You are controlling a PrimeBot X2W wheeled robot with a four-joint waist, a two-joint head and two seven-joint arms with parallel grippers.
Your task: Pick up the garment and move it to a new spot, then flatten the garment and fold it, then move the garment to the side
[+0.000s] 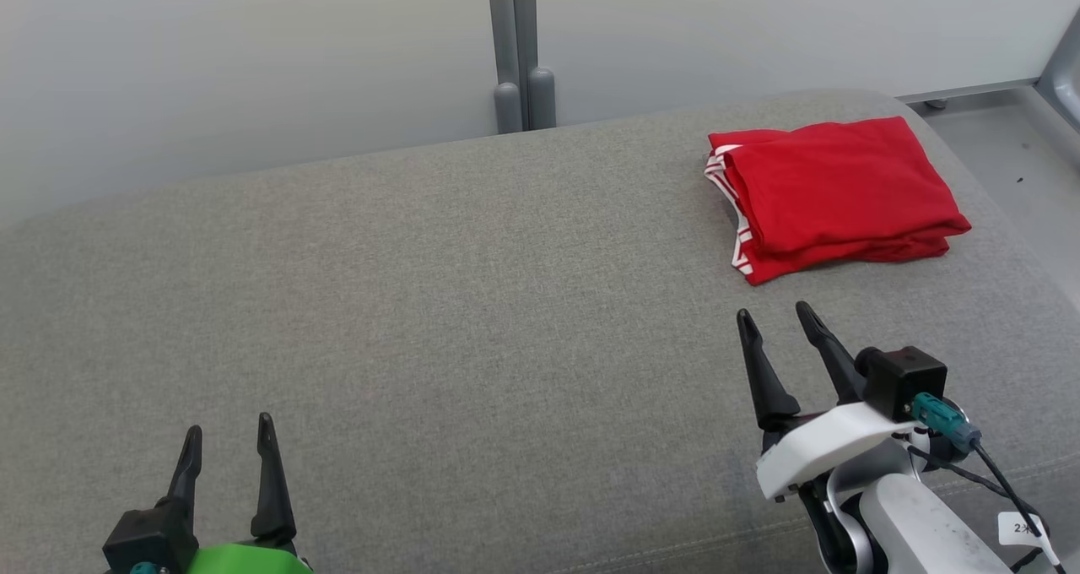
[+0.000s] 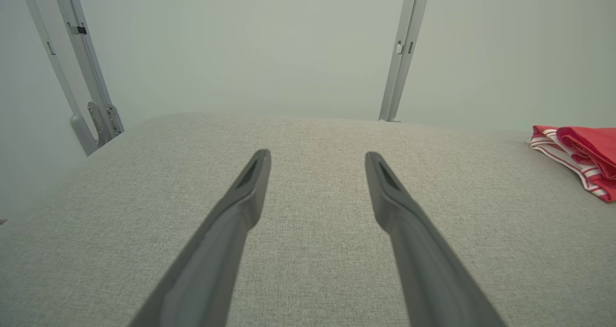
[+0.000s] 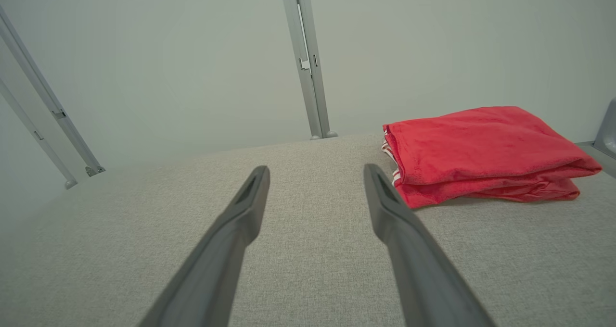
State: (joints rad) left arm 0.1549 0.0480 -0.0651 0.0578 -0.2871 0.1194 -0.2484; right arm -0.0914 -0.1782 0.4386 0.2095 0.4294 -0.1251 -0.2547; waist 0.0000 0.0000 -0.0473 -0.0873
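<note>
The right gripper (image 1: 772, 311) hovers over the grey upholstered surface (image 1: 464, 287) with its two dark fingers spread wide and nothing between them. Just ahead of its fingertips and a little to their right, clear of them, lies the red garment (image 1: 835, 186), folded into a thick, stacked rectangle resting flat on the cushion near its far right corner. Its long axis runs crosswise to the fingers, left to right, dipping slightly nearer at the left end. The end with white-striped trim faces left, and the layered folds show along the near edge. The left gripper (image 1: 230, 423), well off to the left and nearer the robot, is likewise wide open and empty, with the garment far off to its right. Beyond both, a grey post (image 1: 521, 51) stands against the pale wall (image 1: 253, 59).
</note>
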